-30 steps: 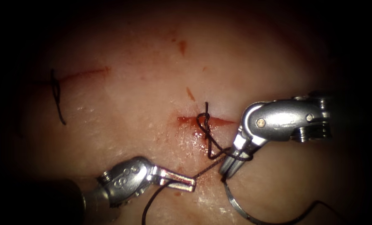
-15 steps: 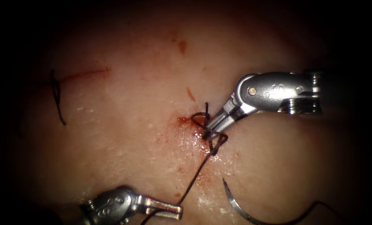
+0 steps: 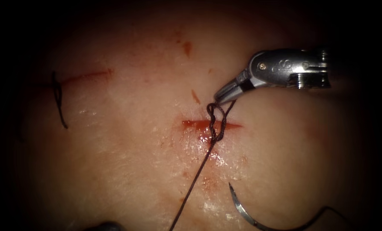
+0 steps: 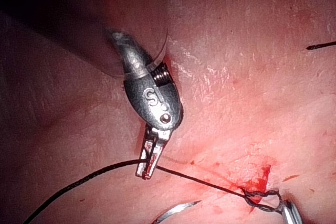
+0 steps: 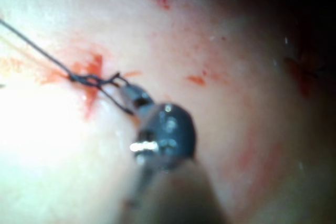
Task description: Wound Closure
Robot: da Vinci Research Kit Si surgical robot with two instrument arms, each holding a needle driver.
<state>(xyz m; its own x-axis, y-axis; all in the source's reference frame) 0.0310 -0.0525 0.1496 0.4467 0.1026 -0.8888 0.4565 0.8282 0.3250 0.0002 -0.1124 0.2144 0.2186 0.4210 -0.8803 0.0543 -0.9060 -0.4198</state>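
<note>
Both steel tools, right and left, gripped the dark twisted thread; the curved needle lay free on glistening tissue.

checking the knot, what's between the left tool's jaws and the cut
A taut stretch of thread runs over bare tissue from the left tool to the cut, seen in the left wrist view.

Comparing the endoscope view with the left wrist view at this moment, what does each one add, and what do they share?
Endoscope view adds: the right tool, its jaws shut on the thread's short end just above the cut.
Left wrist view adds: the left tool, jaws shut on the long thread, which runs taut to the knot.
Shared: the knot over the cut, and the needle lying free on the tissue, held by neither tool.
</note>
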